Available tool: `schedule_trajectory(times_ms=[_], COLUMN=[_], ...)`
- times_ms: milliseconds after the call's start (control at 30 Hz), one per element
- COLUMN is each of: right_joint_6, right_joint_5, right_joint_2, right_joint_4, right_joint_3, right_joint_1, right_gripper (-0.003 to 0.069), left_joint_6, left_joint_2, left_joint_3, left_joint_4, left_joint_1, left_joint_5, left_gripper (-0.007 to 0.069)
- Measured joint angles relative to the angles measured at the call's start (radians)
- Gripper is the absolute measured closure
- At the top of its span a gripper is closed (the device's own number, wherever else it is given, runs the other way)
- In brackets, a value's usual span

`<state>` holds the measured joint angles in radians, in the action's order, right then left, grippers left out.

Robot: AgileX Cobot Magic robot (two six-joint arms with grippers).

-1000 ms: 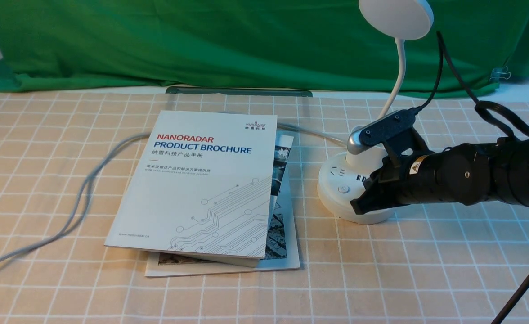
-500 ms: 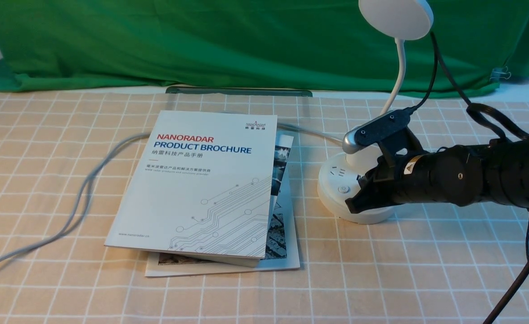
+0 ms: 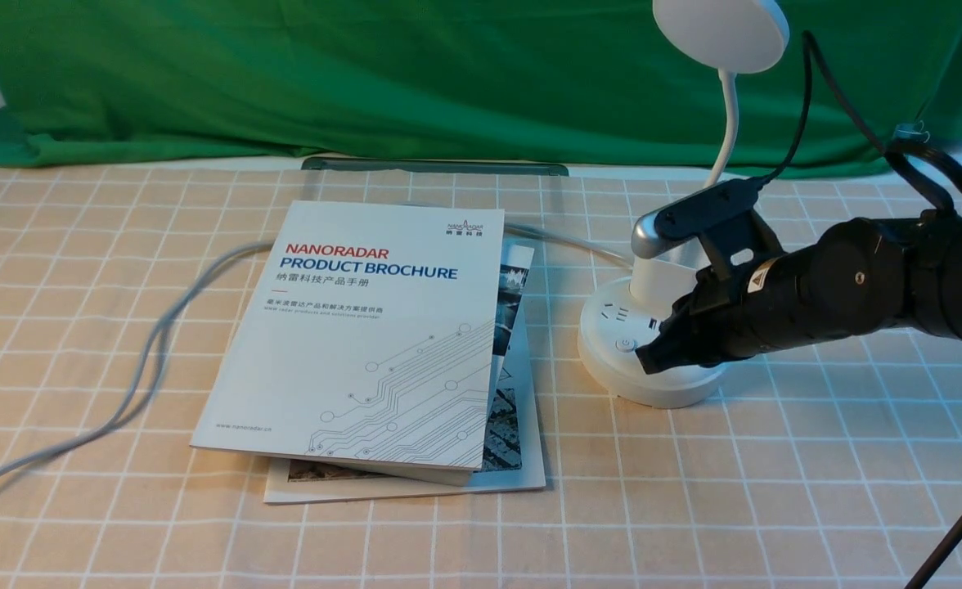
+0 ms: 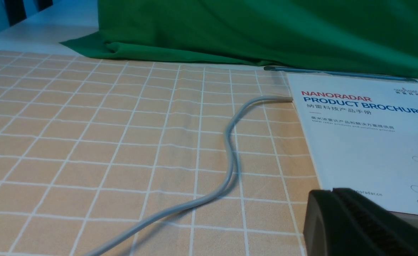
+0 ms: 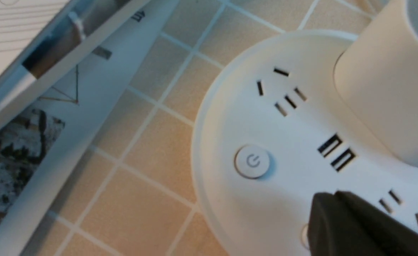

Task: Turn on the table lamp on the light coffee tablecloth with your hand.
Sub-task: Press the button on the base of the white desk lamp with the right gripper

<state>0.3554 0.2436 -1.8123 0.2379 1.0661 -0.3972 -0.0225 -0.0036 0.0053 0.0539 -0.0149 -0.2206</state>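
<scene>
Table lamp (image 3: 655, 282) stands alone beside two stacked brochures (image 3: 375, 343).

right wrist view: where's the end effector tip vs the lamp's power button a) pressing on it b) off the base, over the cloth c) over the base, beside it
c: the power button shows fully uncovered, with the shut right end effector over the table lamp base beside it.
</scene>
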Motion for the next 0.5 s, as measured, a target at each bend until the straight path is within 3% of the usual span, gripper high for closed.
schedule_trajectory(times_ms=[500], right_joint_6=[-0.016], right_joint_5=[0.001], right_joint_2=[-0.024], right_joint_4=[-0.001], right_joint_3=[0.001], right_joint_1=[0.002], right_gripper=[0.0629], left_joint_6=[0.000], left_joint_2=[0.000], left_joint_3=[0.000], left_joint_4=[0.000], left_joint_1=[0.000], left_joint_5=[0.000], left_gripper=[0.0603])
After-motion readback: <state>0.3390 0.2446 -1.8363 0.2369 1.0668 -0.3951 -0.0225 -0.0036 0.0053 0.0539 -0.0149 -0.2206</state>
